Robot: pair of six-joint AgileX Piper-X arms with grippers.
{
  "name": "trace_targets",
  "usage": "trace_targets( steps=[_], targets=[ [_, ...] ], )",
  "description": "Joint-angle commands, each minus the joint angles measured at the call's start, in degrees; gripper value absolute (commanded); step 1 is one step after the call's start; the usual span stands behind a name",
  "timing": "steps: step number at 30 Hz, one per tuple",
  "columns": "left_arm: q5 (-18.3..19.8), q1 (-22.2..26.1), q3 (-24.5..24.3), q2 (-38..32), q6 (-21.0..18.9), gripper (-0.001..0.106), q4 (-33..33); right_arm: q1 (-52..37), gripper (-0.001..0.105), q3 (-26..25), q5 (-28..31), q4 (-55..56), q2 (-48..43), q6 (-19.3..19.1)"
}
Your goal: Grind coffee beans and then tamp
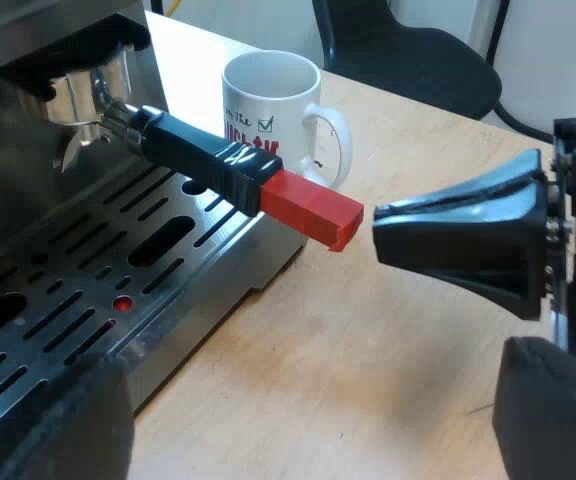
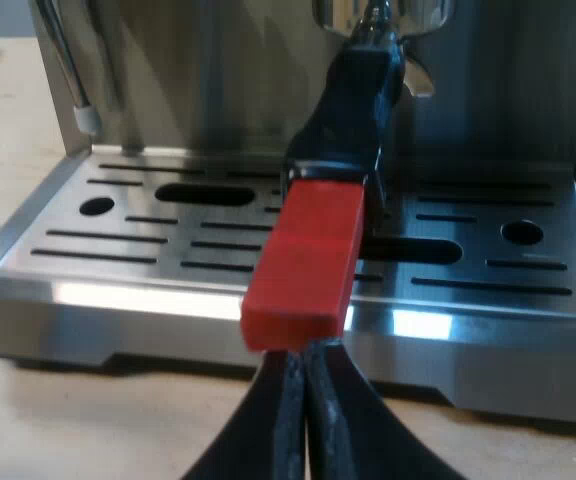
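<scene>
Left wrist view: one espresso machine [image 1: 28, 190] with one holder [image 1: 88, 95] locked in its front. Its handle [image 1: 208, 160] juts out over the drip tray [image 1: 78, 320], and one white mug [image 1: 268, 100] stands beside it. The left gripper [image 1: 308, 400] hangs with its fingers wide apart. The right gripper [image 1: 380, 228] points at the handle's red end, just short of it.

Right wrist view: the right gripper [image 2: 303, 362] is pressed together and empty, just beneath the handle [image 2: 303, 260].

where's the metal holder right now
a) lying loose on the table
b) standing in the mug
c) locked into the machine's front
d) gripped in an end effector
c: the holder is locked into the front of the espresso machine, with its red end jutting out past the drip tray. The right end effector is shut just short of that end and is not gripping it.
</scene>
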Motion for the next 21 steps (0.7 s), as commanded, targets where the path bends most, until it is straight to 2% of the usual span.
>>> trace_targets(
  steps=[1, 10, 18, 21],
  targets=[
    [0.7, -0.3, 0.0, 0.0, -0.6, 0.079, -0.8, 0.7, 0.0, -0.4, 1.3, 0.8, 0.1, -0.3],
    [0.7, -0.3, 0.0, 0.0, -0.6, 0.079, -0.8, 5.6, 0.0, -0.4, 1.6, 2.8, -0.2, -0.3],
    [0.7, -0.3, 0.0, 0.0, -0.8, 0.079, -0.8, 9.3, 0.0, -0.4, 1.6, 5.8, -4.6, -0.4],
    [2.6, -0.3, 0.0, -0.2, -1.8, 0.079, -0.8, 10.0, 0.0, -0.4, 1.6, 8.9, -7.6, -0.6]
  ],
)
